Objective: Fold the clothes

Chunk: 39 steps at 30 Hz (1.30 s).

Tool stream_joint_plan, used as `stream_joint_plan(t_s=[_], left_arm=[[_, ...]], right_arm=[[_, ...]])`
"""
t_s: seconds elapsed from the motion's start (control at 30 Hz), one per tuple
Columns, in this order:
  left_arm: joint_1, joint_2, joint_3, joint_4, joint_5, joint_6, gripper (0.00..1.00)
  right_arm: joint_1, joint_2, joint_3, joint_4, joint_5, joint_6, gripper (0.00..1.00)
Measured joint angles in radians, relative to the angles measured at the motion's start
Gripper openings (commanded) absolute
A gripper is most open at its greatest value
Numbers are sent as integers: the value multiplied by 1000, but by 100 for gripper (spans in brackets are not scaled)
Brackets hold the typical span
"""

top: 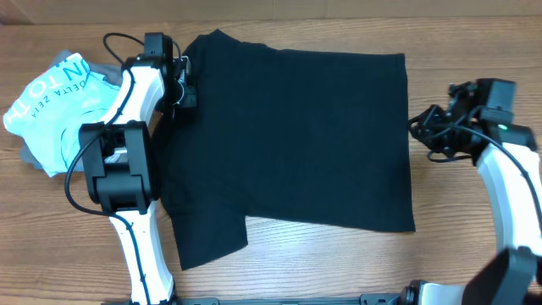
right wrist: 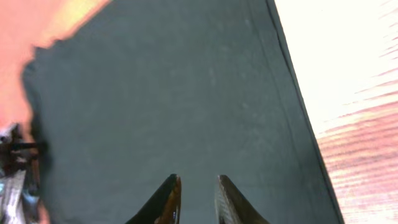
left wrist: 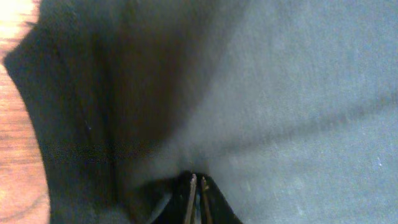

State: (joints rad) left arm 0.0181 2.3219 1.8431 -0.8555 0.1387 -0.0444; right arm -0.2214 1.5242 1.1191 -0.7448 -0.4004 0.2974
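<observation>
Black T-shirt [top: 288, 135] is lying spread out flat on the wooden surface [top: 339, 263]. The left gripper [left wrist: 196, 186] is pinching the fabric near the shirt's left edge, its fingers almost together. The right gripper [right wrist: 197, 190] is hovering over the shirt's right hem, jaws slightly apart and gripping nothing.

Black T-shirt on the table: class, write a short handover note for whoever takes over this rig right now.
Left pincer: shut, pinching the black T-shirt at the edge nearest the light blue shirt.
Right pincer: open, empty, at the opposite edge.
Position: T-shirt lies spread flat on the table.
Done: spread out, no fold evident.
Left: all the folding.
</observation>
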Motion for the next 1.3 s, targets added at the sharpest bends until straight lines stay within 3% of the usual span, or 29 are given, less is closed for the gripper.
stream_joint_plan(t_s=[0.23, 0.43, 0.63, 0.8, 1.3], left_arm=[[-19, -21, 181, -200, 5, 0, 14], [-26, -180, 210, -260, 8, 0, 25], [-46, -377, 235, -344, 7, 0, 29], [-68, -428, 246, -438, -12, 0, 29], [-71, -416, 243, -500, -83, 0, 32]], right_arm=[[28, 240, -51, 153, 52, 76, 4], [25, 364, -52, 237, 114, 145, 4], [24, 410, -34, 387, 146, 193, 4], [13, 435, -26, 473, 154, 220, 4], [-38, 463, 60, 280, 61, 144, 4]])
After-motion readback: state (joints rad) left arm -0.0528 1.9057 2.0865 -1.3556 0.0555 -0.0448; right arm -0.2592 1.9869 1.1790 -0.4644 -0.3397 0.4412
